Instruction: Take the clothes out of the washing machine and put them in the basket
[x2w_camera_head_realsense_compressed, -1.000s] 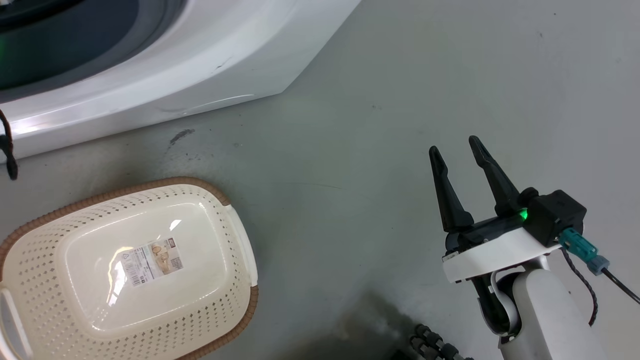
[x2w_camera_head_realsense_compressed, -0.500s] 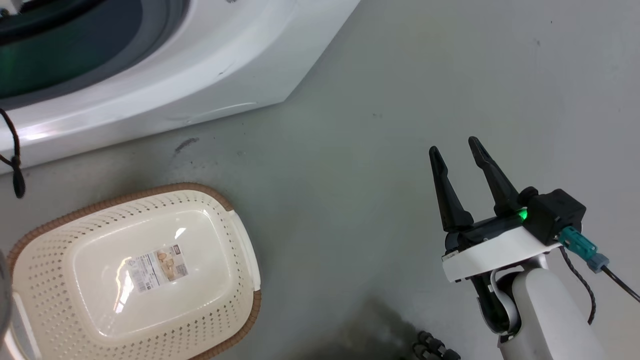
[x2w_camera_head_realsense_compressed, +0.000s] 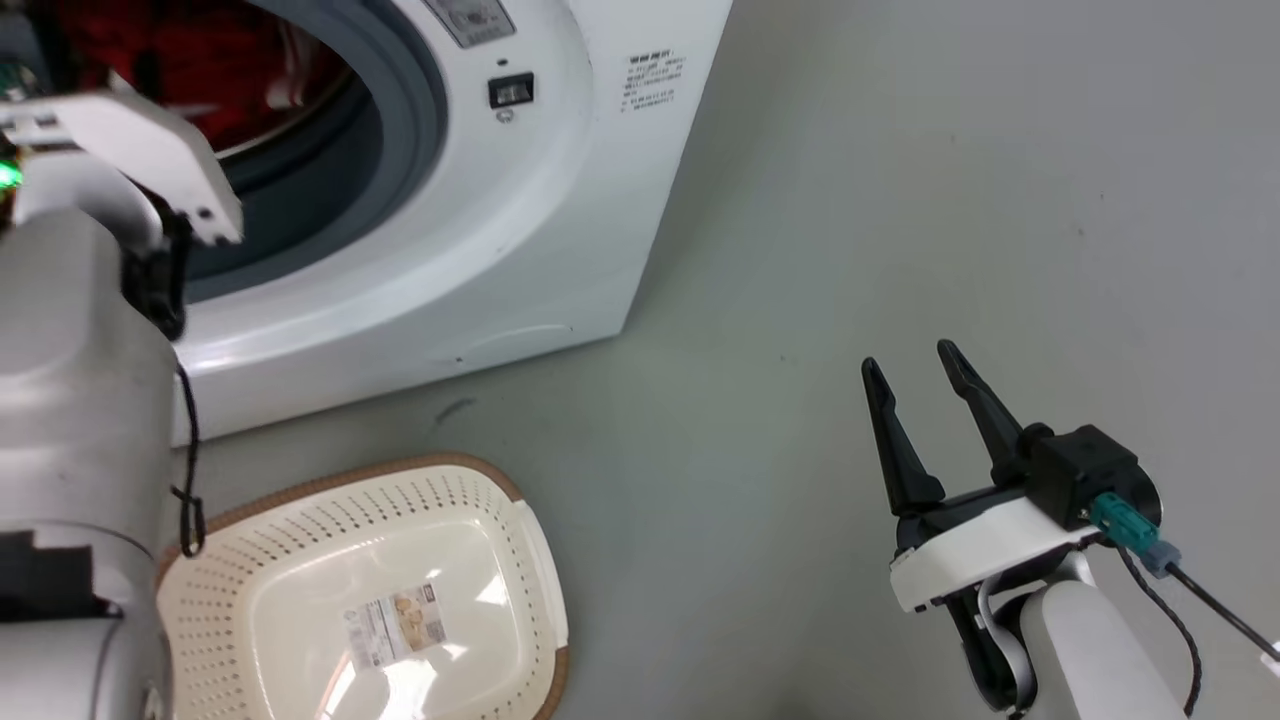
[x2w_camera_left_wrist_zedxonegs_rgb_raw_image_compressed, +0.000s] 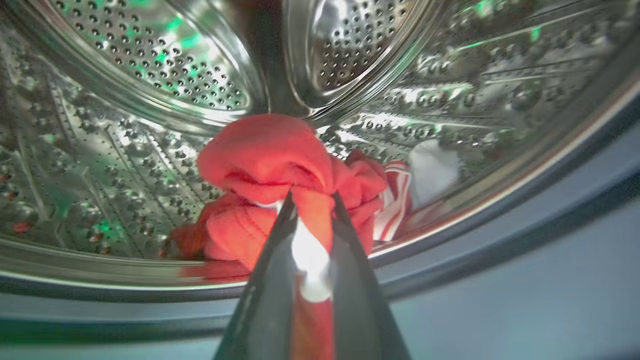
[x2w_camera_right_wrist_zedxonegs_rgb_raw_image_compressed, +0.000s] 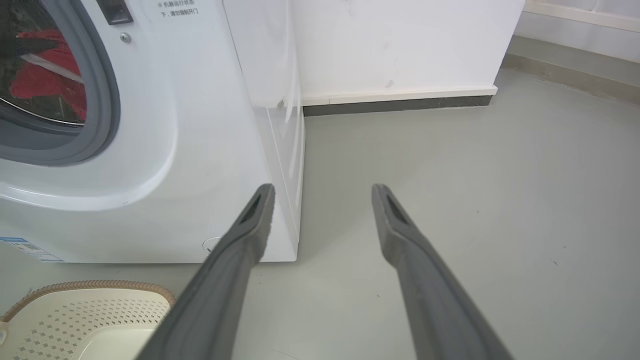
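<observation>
Within washing machine drum (x2w_camera_left_wrist_zedxonegs_rgb_raw_image_compressed: 150, 75), red clothes (x2w_camera_left_wrist_zedxonegs_rgb_raw_image_compressed: 265, 155) between left fingers (x2w_camera_left_wrist_zedxonegs_rgb_raw_image_compressed: 265, 280).

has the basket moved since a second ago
No. The basket still lies just under the floor scuff before the washing machine; the whole head view shifted, so the camera moved.

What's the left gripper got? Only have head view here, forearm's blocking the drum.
Observer: Left wrist view: left gripper is shut on a fold of the clothes, red fabric pinched between its fingers.
Operator: Pulled out?
Observer: No. The bulk sits inside the washing machine, low by its front rim.
Operator: Other items?
Observer: A striped part and a white patch to the right; probably the same garment, can't confirm.
</observation>
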